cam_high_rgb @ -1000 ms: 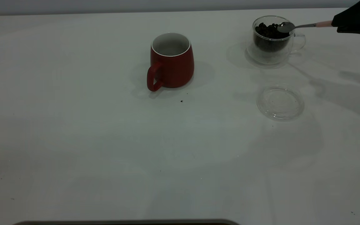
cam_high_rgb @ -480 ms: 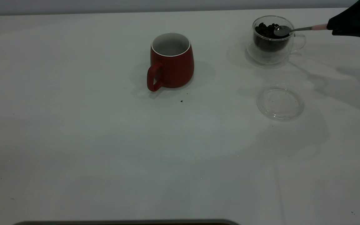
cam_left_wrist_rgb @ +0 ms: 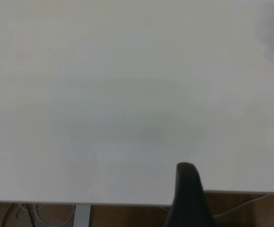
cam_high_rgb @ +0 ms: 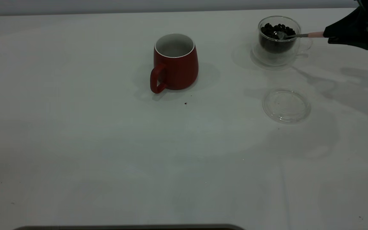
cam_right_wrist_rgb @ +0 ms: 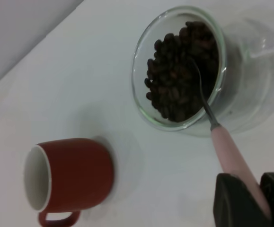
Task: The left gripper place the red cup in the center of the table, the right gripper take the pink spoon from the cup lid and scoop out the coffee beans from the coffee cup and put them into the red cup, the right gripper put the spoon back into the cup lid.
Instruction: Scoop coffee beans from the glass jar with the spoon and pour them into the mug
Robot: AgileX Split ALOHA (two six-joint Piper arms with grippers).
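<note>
The red cup (cam_high_rgb: 175, 62) stands upright and empty near the table's (cam_high_rgb: 75, 143) middle, handle toward the camera; it also shows in the right wrist view (cam_right_wrist_rgb: 73, 179). The clear coffee cup (cam_high_rgb: 278, 48) stands at the far right, holding coffee beans (cam_high_rgb: 272, 30). My right gripper (cam_high_rgb: 328, 35) is shut on the pink spoon (cam_high_rgb: 315, 34) by its handle end. In the right wrist view the gripper (cam_right_wrist_rgb: 256, 191) holds the spoon (cam_right_wrist_rgb: 229, 151) with its bowl dipped into the beans (cam_right_wrist_rgb: 174, 80) inside the glass cup (cam_right_wrist_rgb: 250, 101). The empty cup lid (cam_high_rgb: 286, 105) lies in front of the coffee cup. My left gripper (cam_left_wrist_rgb: 188, 194) is parked at the table's edge.
A small dark speck (cam_high_rgb: 185, 103) lies in front of the red cup. The table's far edge runs just behind the coffee cup. A dark strip (cam_high_rgb: 126, 227) shows at the near table edge.
My right gripper has moved left and down with the spoon. The spoon's bowl went from above the glass cup's rim down into the beans.
</note>
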